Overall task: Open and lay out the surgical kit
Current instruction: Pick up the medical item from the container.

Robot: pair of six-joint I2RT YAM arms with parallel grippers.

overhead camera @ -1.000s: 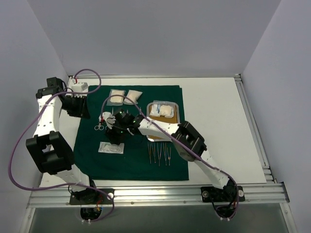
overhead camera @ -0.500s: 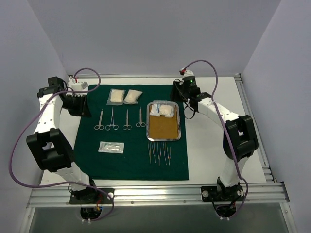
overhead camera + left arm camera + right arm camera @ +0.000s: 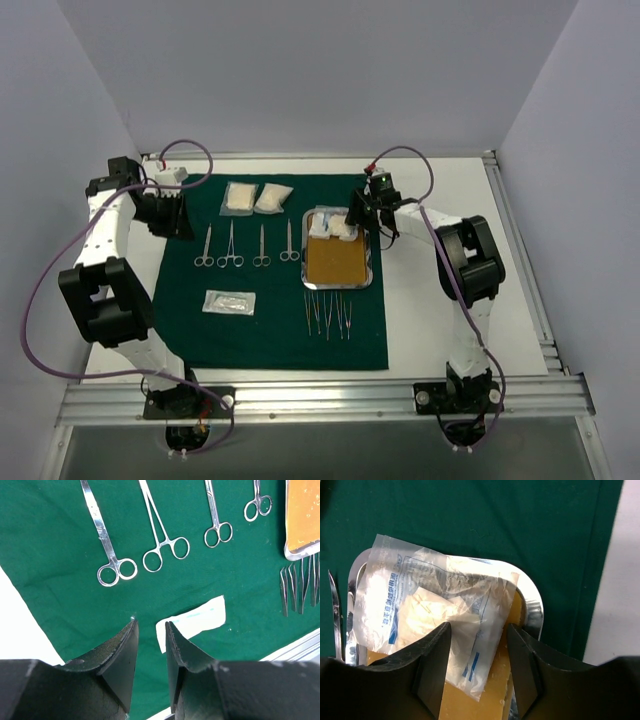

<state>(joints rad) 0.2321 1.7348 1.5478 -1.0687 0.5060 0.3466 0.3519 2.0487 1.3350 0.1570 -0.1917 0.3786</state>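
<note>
Clamps (image 3: 231, 245) parallel, long axes near-far, rings nearward.

Green drape (image 3: 270, 335) lies flat on the counter (image 3: 415, 320), left of centre. Two gauze pads (image 3: 256, 199) sit at its far edge. Four ring-handled clamps (image 3: 246, 246) lie in a row, rings toward the near edge. Steel tray (image 3: 338, 266) sits far-right on the drape, with clear packets (image 3: 333, 228) at its far end. Tweezers (image 3: 328, 315) are lined up just nearside of the tray, a flat packet (image 3: 229, 302) to their left. Right claw (image 3: 354, 214) is over the tray's far-right corner. Left claw (image 3: 172, 222) is at the drape's far-left corner.
</note>
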